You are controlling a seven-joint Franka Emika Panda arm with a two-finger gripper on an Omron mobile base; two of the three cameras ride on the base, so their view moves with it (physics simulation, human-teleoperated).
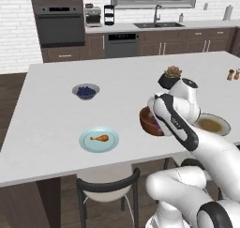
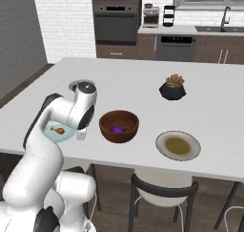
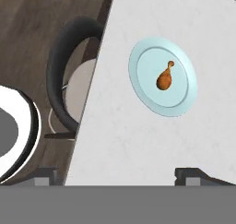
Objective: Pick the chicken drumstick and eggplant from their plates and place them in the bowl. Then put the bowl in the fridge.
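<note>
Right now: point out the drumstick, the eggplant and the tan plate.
chicken drumstick (image 3: 165, 79), hand view, on its meaty end.
eggplant (image 2: 116, 129), right base view, on its purple body inside the bowl.
tan plate (image 2: 163, 138), right base view, on its grey rim.

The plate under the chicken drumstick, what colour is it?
Pale light blue. The plate under the chicken drumstick shows best in the hand view.

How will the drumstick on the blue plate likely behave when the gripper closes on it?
The drumstick looks stiff, small and probably light. Its rounded meaty end may slip or roll between the fingers. Lying flat on the smooth plate, it could slide if nudged.
</note>
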